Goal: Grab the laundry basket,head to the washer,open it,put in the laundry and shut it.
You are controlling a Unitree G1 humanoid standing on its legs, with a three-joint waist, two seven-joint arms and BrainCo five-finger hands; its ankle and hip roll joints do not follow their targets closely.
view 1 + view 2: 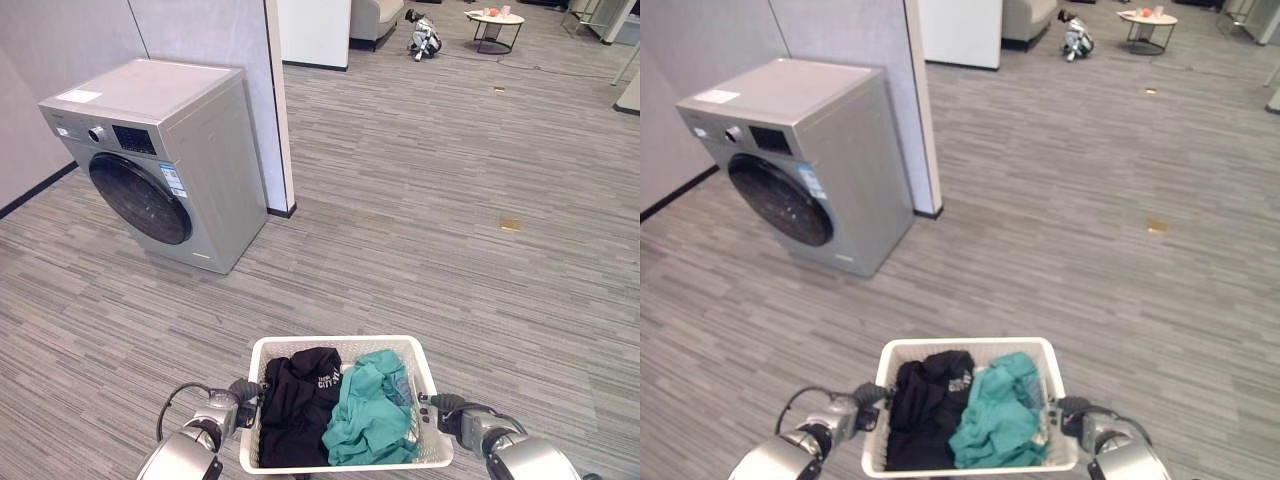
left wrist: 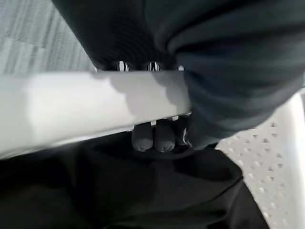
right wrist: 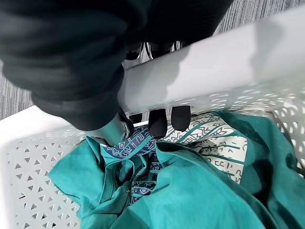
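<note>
white basket (image 1: 262, 352), black garment (image 1: 297, 405), teal garment (image 1: 372, 415)

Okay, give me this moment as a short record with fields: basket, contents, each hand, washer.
basket: white perforated plastic laundry basket, carried in front of the robot above the grey striped floor
contents: black garment on the robot's left side, teal garment on its right
left robot hand: fingers curled over the basket's left rim
right robot hand: fingers curled over the basket's right rim
washer: silver front-loading washing machine ahead to the left, its dark round door closed
</note>
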